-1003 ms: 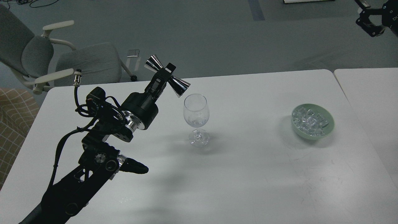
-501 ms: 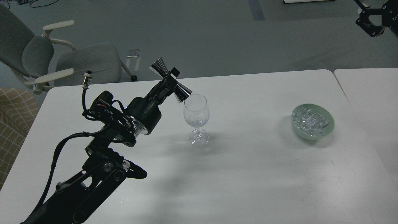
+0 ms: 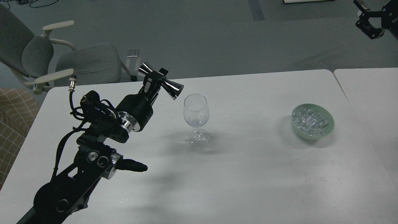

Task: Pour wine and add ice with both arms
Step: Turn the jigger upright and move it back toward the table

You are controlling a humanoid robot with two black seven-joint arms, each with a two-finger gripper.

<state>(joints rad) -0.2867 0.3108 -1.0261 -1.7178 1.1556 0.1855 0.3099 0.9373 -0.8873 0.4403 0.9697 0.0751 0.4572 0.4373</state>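
My left gripper (image 3: 154,80) is shut on a shiny silver hourglass-shaped jigger (image 3: 169,87), held almost level, its lower mouth to the left of and a little above the rim of a clear stemmed wine glass (image 3: 196,113). The glass stands upright on the white table (image 3: 248,174); a trace of clear wine may lie in its bowl, barely visible. A heap of clear ice cubes (image 3: 311,120) fills a pale green bowl (image 3: 328,130) at the right. My right gripper (image 3: 370,25) hangs at the top right corner, far above the floor beyond the table; its fingers cannot be told apart.
A second white table (image 3: 370,93) adjoins at the right. A grey office chair (image 3: 62,59) stands behind the table's far left corner. A checked cushion (image 3: 12,124) is at the left edge.
My left gripper has drawn the jigger back to the left, away from over the glass rim, and turned it closer to level. The right arm shifted slightly.
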